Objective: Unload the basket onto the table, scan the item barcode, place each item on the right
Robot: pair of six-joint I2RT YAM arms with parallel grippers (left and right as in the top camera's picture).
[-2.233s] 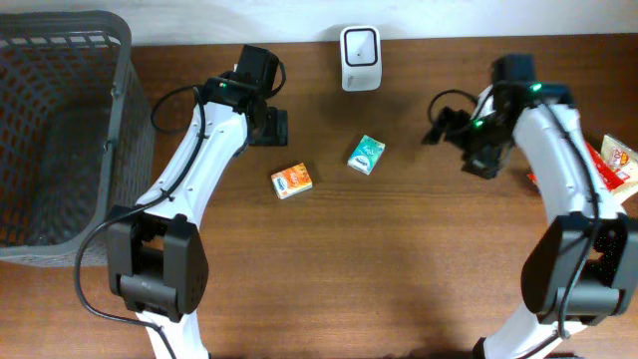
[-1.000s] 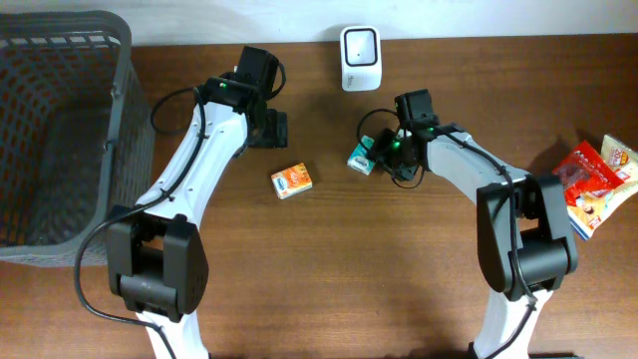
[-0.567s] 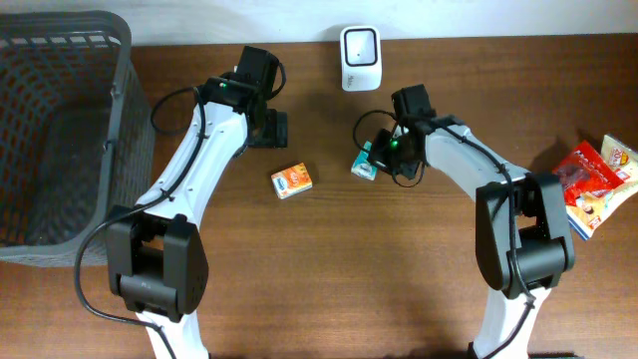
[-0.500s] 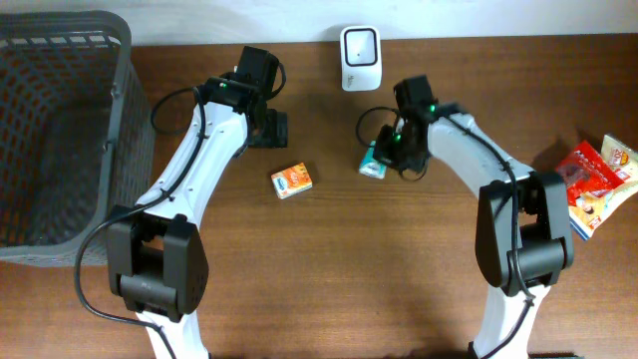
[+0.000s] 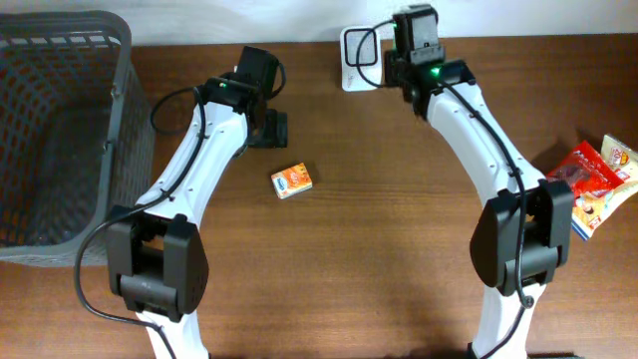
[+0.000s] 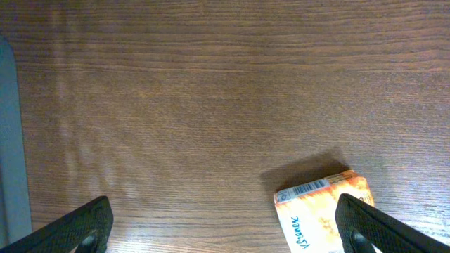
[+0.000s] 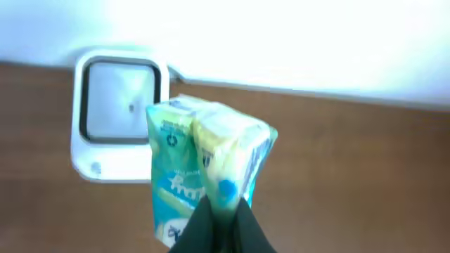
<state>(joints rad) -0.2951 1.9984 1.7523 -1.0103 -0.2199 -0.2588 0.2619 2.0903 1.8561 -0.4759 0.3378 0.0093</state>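
Grey mesh basket point(image 5: 60, 130) at far left, not involved. Left end effector point(image 6: 221, 228) spread wide, empty, hovering above worktop point(image 6: 176, 105). Orange pack point(image 6: 320, 211) lies close by on near side, barcode strip showing.

White scanner point(image 7: 118, 112) at far edge of worktop. Right end effector point(image 7: 219, 218) clenched on lower edge of teal pack point(image 7: 204, 158). Pack lifted, upright, overlapping scanner's right corner.

Step judged: presenting item to scanner. Next: turn pack so barcode faces window, hold steady; barcode face not visible.

Red snack packets point(image 5: 593, 184) at far right.
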